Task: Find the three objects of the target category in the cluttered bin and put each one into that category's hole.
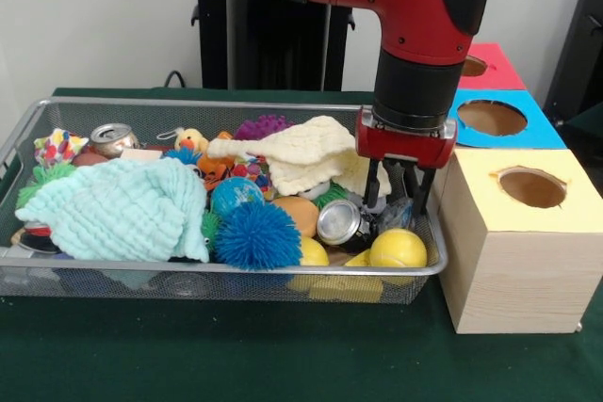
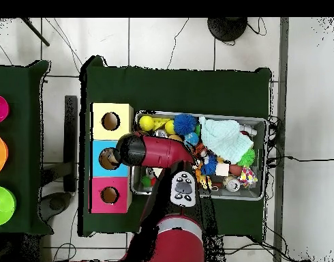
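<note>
Claw [image 1: 399,197] is lowered just inside bin [image 1: 236,104] right rim | silver can [image 1: 341,223] touches left finger | grip cannot be told

A: What's the backdrop?
B: Plain pale wall [image 1: 94,16] behind; dark green cloth on the table [image 1: 283,355].
A: Floor?
B: Light tiles [image 2: 170,41], cables trailing across. Second green-covered table [image 2: 20,205] off to the side holding coloured bowls [image 2: 1,205].
</note>
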Action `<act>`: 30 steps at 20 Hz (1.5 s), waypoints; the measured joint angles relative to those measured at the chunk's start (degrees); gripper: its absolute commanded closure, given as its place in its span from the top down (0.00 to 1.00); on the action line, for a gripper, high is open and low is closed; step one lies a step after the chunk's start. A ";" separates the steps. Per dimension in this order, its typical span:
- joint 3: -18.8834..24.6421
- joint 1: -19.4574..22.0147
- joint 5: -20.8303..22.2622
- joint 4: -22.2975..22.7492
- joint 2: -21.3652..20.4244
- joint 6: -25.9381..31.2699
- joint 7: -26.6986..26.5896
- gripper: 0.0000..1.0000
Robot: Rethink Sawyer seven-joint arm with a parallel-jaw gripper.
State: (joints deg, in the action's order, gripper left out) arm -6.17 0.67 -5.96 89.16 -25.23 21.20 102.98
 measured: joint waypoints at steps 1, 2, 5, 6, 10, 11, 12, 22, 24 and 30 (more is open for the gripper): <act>0.00 0.00 -0.01 0.02 -0.01 0.00 0.00 1.00; 0.00 0.00 -0.02 0.03 -0.01 0.00 0.00 1.00; 0.00 0.01 -0.02 0.03 -0.01 0.00 0.00 1.00; 0.00 0.01 -0.04 0.03 -0.01 0.00 0.00 1.00; -0.01 0.01 -0.05 -0.01 0.06 -0.01 0.00 1.00; -0.01 0.01 -0.05 -0.03 0.09 0.00 0.00 1.00; -0.01 0.02 -0.05 -0.24 0.24 0.00 0.00 1.00; -0.12 0.34 -0.02 -4.72 4.81 -2.67 -0.01 1.00; -0.11 0.46 0.08 -5.63 5.85 -3.62 -0.01 1.00; -0.35 0.48 0.11 -5.94 6.55 -3.60 0.00 1.00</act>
State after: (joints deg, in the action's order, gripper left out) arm -6.52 1.15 -5.85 83.22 -18.68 17.60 102.98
